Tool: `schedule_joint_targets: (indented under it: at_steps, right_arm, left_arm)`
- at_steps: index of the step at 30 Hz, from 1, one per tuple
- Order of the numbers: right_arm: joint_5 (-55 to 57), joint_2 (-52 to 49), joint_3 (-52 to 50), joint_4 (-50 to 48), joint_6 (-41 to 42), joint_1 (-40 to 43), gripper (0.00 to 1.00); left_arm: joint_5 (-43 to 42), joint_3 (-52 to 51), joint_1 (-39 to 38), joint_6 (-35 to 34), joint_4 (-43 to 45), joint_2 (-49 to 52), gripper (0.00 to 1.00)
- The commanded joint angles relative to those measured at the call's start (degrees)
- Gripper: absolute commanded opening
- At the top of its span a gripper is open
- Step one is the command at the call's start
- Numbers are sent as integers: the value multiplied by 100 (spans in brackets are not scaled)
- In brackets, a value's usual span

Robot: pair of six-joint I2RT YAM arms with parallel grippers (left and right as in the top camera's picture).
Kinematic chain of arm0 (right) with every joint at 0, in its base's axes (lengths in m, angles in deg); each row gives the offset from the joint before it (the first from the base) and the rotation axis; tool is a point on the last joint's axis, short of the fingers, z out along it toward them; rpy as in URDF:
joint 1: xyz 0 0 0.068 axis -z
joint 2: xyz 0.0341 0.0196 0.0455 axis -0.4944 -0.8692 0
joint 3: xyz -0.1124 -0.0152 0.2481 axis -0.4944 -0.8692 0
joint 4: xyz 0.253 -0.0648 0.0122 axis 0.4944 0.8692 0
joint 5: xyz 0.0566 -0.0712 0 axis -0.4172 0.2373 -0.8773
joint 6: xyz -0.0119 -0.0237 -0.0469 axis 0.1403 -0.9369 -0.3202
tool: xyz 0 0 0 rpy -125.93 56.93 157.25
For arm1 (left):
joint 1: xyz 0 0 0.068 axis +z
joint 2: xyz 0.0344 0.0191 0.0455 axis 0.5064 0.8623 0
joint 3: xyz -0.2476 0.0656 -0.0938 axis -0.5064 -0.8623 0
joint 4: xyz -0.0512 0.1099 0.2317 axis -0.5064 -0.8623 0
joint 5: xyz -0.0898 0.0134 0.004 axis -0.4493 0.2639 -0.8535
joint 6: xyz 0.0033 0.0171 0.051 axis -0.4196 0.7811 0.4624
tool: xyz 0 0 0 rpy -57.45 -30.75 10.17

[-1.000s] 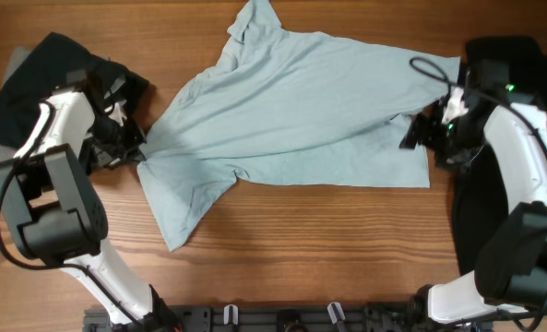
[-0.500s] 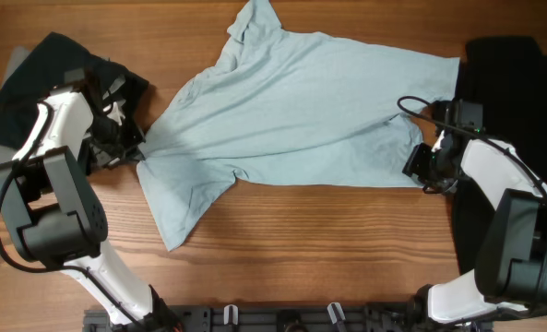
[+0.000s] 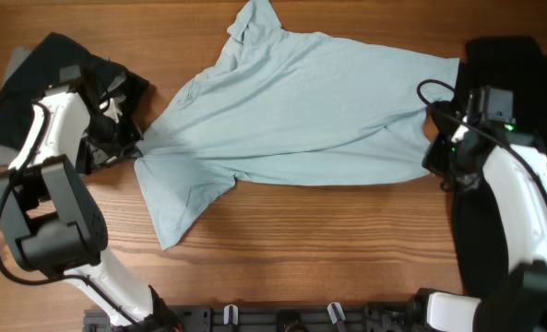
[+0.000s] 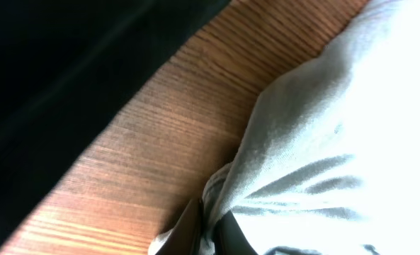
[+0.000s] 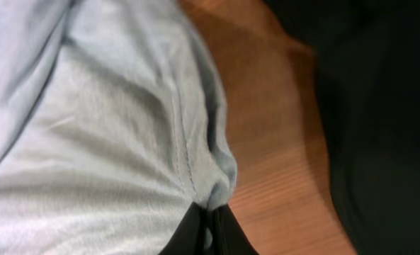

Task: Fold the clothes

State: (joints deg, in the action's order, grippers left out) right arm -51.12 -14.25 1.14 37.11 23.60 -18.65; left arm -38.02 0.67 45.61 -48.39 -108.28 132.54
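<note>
A light blue T-shirt (image 3: 291,111) lies spread across the middle of the wooden table, collar toward the left, one sleeve (image 3: 176,198) hanging toward the near left. At the shirt's left edge my left gripper (image 3: 136,152) is shut on a fold of its fabric (image 4: 280,156); in the left wrist view the dark fingers (image 4: 227,237) pinch the cloth between them. My right gripper (image 3: 434,159) is shut on the shirt's lower right hem corner (image 5: 213,177), which bunches up between the black fingers (image 5: 234,237).
Dark clothes lie in a heap at the far left (image 3: 47,69) and along the right side of the table (image 3: 372,257). Bare wood (image 3: 319,249) runs along the near side in front of the shirt.
My right gripper moved across to the shirt's lower right corner and shut on it; the hem there now bunches inward. The left gripper stayed shut on the left edge.
</note>
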Motion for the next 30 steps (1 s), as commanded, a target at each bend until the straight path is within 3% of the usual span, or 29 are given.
schedule_joint_targets:
  at_steps: [1,6,11,15,18,23,24,25,27,28,30]
  right_arm:
    - [-83,413,52,785,-28,35,4]
    - [173,463,50,1722,-107,35,4]
    - [157,463,46,1652,44,35,5]
    - [-977,466,46,1751,63,35,4]
    - [-999,509,-232,2079,238,35,4]
    - [-898,544,-632,1766,841,35,4]
    - [-811,544,-632,1762,925,35,8]
    - [-695,544,-632,1744,946,35,29]
    - [-372,544,-632,1676,1117,35,91]
    - [-278,544,-629,1576,1139,35,100]
    - [-280,544,-625,1191,1143,37,100]
  left_arm:
    - [57,79,70,-9,-85,-289,4]
    - [125,79,70,-11,-278,-321,4]
    - [122,79,70,11,-490,-328,4]
    - [127,79,72,9,-551,-457,4]
    - [417,79,76,9,-822,-555,4]
    - [424,76,74,11,-931,-566,4]
    - [448,76,74,11,-931,-566,4]
    - [527,76,74,11,-927,-566,4]
    - [616,76,74,11,-916,-566,4]
    - [616,76,74,11,-905,-566,4]
    - [612,79,70,11,-850,-566,4]
